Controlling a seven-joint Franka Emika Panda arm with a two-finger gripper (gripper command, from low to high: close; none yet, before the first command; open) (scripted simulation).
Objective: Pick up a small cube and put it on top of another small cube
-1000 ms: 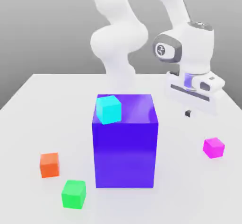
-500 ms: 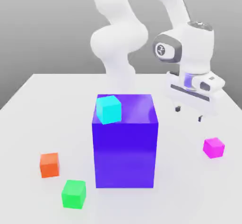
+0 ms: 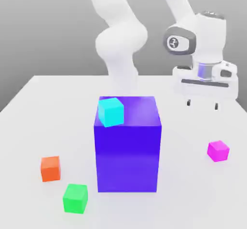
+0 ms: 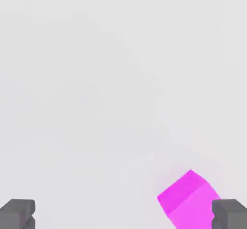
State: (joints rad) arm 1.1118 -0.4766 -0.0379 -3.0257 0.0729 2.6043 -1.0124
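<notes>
Magenta cube (image 3: 218, 150) sits at my wide-open gripper's (image 3: 202, 104) five o'clock; descending off-centre, I'd risk knocking it aside.

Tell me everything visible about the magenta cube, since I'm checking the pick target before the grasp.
The magenta cube is a small, plain, matte-looking pink-magenta block with crisp edges and no markings, far smaller than the blue-violet block. It sits flat on the white table, at the exterior view's right, standing apart from every other object. Nothing touches it. The open gripper hangs above it; in the hand view the cube lies between the fingers, close to one of them.
</notes>
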